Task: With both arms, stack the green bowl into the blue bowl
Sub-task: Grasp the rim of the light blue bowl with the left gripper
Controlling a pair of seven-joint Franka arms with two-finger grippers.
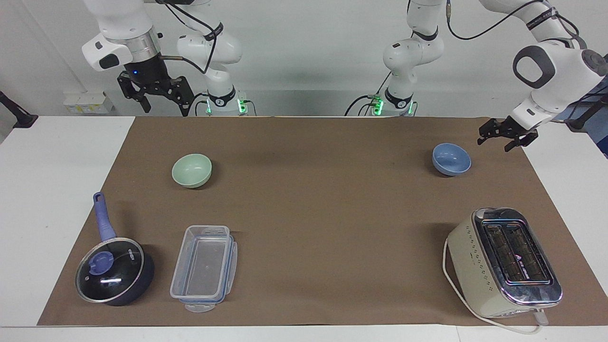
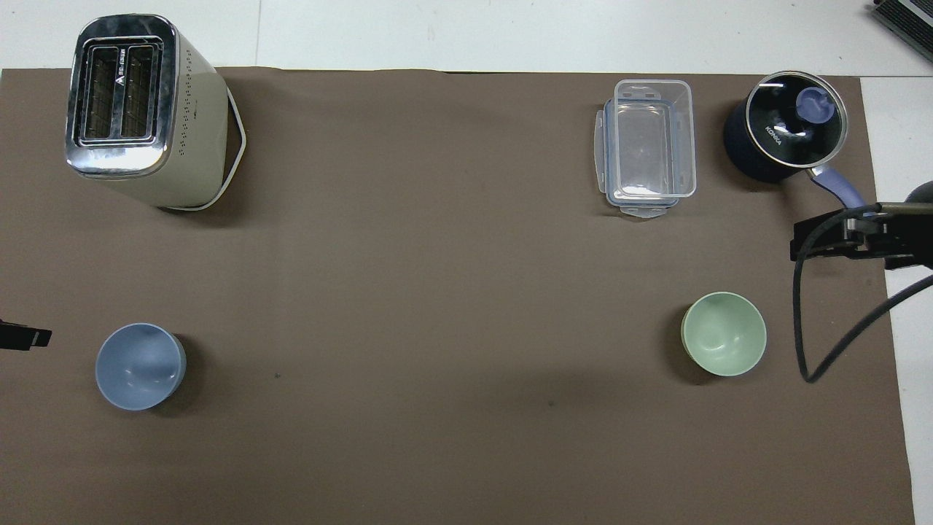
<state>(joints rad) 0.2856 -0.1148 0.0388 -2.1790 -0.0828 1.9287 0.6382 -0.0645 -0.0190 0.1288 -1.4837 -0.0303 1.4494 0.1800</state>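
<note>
**Two bowls, well apart, both upright and empty**

The green bowl (image 1: 192, 170) is a small, round, pale mint bowl with a smooth matte finish. It stands upright and empty on the brown mat, toward the right arm's end of the worktop. The right hand (image 1: 160, 99) hangs in the air with fingers spread, apart from the bowl and not touching it.

The blue bowl (image 1: 451, 159) is the same size and shape, pale cornflower blue, also upright and empty on the mat. It sits toward the left arm's end, just beside the left hand (image 1: 506, 134), which hovers low with fingers apart and holds nothing.
</note>
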